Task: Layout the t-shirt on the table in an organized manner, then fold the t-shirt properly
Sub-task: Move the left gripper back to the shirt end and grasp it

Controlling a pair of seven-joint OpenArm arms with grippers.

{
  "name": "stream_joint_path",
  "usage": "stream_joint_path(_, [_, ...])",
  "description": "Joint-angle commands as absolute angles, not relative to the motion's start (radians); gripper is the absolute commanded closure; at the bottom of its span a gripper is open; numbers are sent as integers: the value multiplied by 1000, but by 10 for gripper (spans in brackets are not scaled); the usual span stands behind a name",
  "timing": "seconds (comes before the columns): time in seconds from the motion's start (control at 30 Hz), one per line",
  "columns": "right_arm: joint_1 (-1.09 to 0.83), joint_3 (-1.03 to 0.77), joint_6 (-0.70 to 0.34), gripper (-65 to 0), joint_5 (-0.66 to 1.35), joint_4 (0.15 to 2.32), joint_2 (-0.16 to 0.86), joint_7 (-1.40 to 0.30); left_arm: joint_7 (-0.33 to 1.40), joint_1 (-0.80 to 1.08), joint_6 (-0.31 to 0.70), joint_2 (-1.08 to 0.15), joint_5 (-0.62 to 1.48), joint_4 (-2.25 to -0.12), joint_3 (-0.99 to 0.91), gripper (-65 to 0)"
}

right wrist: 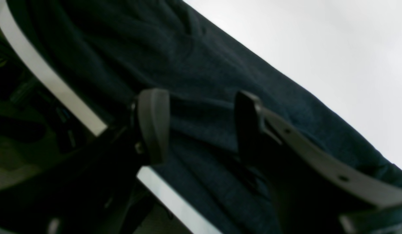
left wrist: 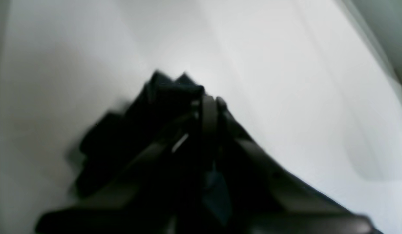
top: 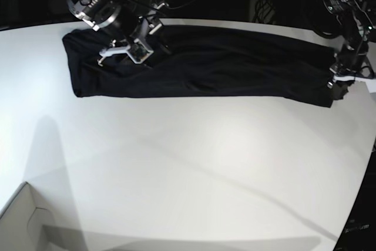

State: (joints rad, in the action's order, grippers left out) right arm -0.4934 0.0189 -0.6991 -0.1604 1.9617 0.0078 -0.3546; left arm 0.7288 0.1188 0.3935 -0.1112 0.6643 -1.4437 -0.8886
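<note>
Left tool (top: 339, 84) is clamped on the shirt (top: 200, 63) corner; right tool (right wrist: 201, 123) is held wide above it. Laying out on the tabletop (top: 188, 168) is underway; smoothing seems needed next.

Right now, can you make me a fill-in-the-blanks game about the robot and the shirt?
1. The t-shirt is the color ____.
2. The table under it is the color ____.
3. The left gripper is shut on the shirt, but the right gripper above the shirt is ____.
4. In the base view, the white box corner sits at the bottom ____ of the picture.

Missing words: black; white; open; left
</note>
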Motion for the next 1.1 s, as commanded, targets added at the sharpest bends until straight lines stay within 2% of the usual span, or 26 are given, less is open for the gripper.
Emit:
stream_joint_path(0.0, [-498, 16, -698, -327, -145, 1975, 7, -328, 708, 114, 404, -125, 680, -1442, -892, -1])
stream_joint_path(0.2, [-503, 13, -698, -327, -145, 1975, 7, -328, 716, 117, 404, -133, 682, -1402, -892, -23])
stream_joint_path(0.3, [-503, 13, -698, -327, -145, 1975, 7, -328, 716, 143, 404, -130, 684, -1411, -894, -128])
stream_joint_path(0.43, [-503, 13, -698, -327, -145, 1975, 7, -328, 716, 168, 406, -125, 684, -1463, -894, -308])
stream_joint_path(0.5, [-503, 13, -698, -327, -145, 1975, 7, -329, 716, 179, 406, -124, 684, -1500, -894, -355])
stream_joint_path(0.67, [-504, 15, -698, -327, -145, 1975, 5, -331, 716, 199, 406, -130, 685, -1581, -895, -379])
stream_joint_path(0.87, [-504, 13, -698, -327, -145, 1975, 4, -331, 707, 200, 398, -171, 611, -1521, -895, -383])
stream_joint_path(0.93, [-504, 13, -698, -327, -145, 1975, 5, -331, 707, 196, 401, -182, 550, -1501, -895, -417])
stream_joint_path(1.07, [-504, 13, -698, -327, -145, 1974, 5, -331, 705, 182, 406, -183, 464, -1495, -894, -526])
